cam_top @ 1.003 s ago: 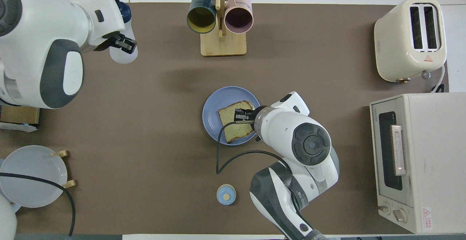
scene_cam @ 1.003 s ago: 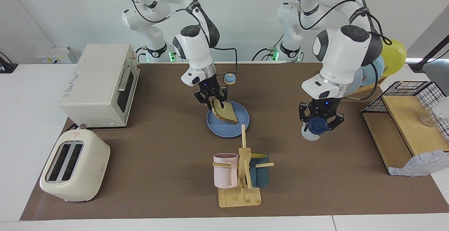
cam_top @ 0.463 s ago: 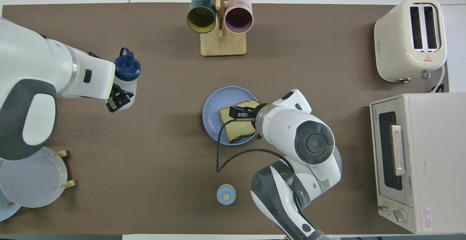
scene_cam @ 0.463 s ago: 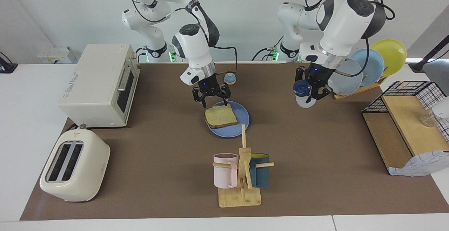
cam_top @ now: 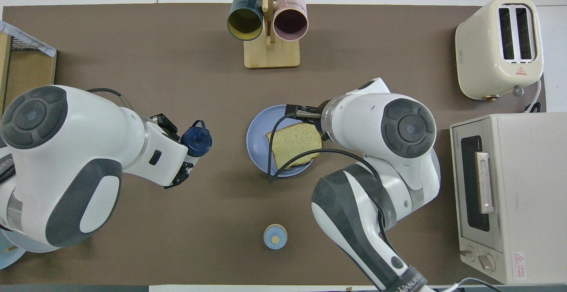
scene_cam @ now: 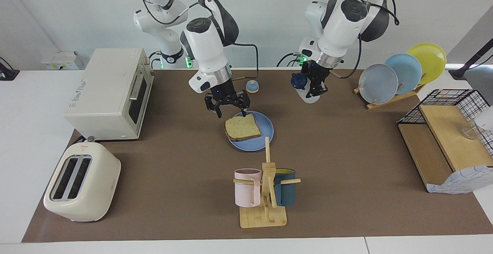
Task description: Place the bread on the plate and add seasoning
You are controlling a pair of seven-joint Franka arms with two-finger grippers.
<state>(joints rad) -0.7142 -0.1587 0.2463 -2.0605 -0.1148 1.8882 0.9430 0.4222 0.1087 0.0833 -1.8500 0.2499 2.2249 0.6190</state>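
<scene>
left gripper [scene_cam: 312,86]: jaws pinch the seasoning [scene_cam: 304,88], raised, tilted, cap toward the right arm's end | right gripper [scene_cam: 227,105]: jaws spread, empty, over the plate [scene_cam: 265,138] rim nearest the mug rack | bread [scene_cam: 242,127]: flat on plate, one edge overhanging | bare tabletop [scene_cam: 346,150] between plate and seasoning

Seasoning [cam_top: 196,138] body hidden under left arm overhead.

Both views are bright and evenly lit from above, with no glare. Soft, faint shadows fall on the brown mat [scene_cam: 346,161] under the arms and beside the mug rack [scene_cam: 265,192]. Focus is sharp throughout, with no motion blur.
</scene>
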